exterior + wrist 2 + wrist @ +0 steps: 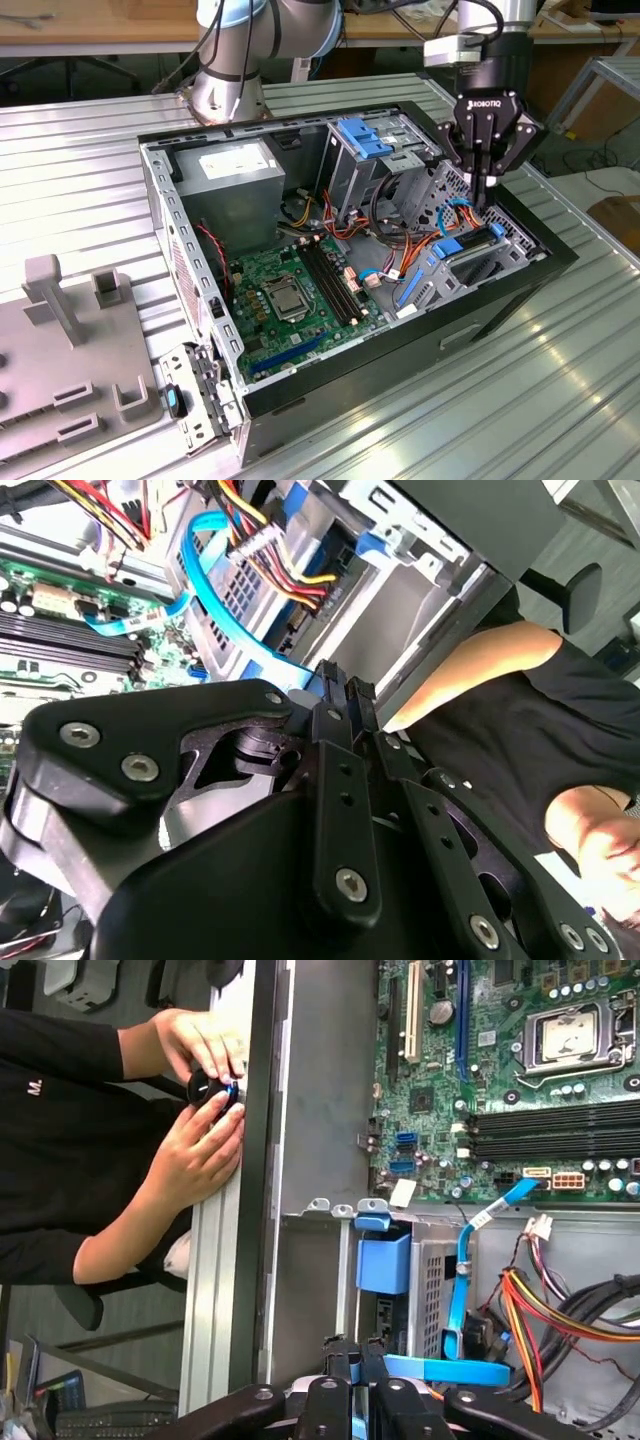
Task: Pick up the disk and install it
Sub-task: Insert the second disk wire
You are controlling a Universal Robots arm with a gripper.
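Closed black tool (487,195) grips the flat blue data cable inside the computer case (300,400).

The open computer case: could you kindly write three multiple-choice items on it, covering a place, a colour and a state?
1. The gripper hangs: A over a toolbox; B over the case, at the exterior view's right end; C over a conveyor.
2. The flat data cable is: A blue; B green; C white.
3. The case is: A closed; B open, on its side; C upright.
B, it stands over the disk; A, blue in both wrist views; B, the motherboard lies bare.
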